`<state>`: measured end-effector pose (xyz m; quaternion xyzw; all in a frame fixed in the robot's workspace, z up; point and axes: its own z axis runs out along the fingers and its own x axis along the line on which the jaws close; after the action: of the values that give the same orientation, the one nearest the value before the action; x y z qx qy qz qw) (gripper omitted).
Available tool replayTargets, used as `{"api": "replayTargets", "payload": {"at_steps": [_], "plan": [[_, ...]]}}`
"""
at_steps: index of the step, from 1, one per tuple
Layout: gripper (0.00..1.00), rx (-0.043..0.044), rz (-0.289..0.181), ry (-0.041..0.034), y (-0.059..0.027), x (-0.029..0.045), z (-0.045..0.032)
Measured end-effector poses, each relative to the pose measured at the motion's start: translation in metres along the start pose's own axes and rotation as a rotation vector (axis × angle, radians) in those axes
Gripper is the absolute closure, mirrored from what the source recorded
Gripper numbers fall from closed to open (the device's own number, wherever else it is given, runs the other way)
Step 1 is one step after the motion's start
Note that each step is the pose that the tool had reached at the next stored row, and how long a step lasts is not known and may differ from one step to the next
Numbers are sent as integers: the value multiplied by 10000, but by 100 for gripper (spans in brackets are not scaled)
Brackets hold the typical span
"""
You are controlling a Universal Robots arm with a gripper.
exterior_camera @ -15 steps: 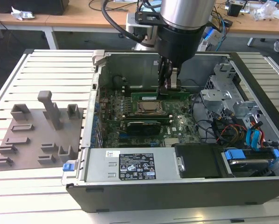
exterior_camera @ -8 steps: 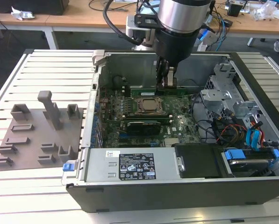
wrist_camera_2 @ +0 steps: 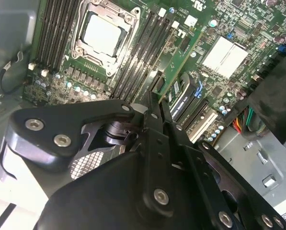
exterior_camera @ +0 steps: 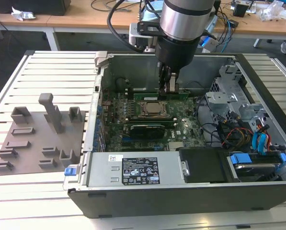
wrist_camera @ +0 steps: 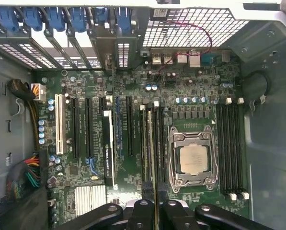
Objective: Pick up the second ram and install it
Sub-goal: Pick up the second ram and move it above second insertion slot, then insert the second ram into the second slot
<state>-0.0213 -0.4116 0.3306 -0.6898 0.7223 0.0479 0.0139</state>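
The second ram (exterior_camera: 150, 94) is a thin green stick held level in the air above the motherboard (exterior_camera: 181, 129), inside the open computer case. My gripper (exterior_camera: 170, 88) comes straight down on it from above and is shut on its upper edge. In the first wrist view the ram (wrist_camera: 152, 153) shows edge-on, running along the memory slots beside the CPU (wrist_camera: 193, 159), with my gripper (wrist_camera: 154, 199) clamped over it. In the second wrist view my gripper (wrist_camera_2: 154, 103) hangs over the same slots. The stick is not yet pressed into its slot.
A grey holder tray (exterior_camera: 37, 139) with upright blocks lies on the slatted table at the exterior view's left. Inside the case, a power supply (exterior_camera: 133, 170) fills the front, with a drive cage (exterior_camera: 229, 96) and coloured cables (exterior_camera: 238, 134) at the right. A black expansion card (wrist_camera: 108, 148) stands near the slots.
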Motion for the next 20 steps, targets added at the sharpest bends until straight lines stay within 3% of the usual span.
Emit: {"api": "replayTargets", "payload": {"at_steps": [9, 20], "plan": [[86, 0, 0, -1, 0, -2, 3], [86, 0, 0, -1, -12, 19, 248]]}}
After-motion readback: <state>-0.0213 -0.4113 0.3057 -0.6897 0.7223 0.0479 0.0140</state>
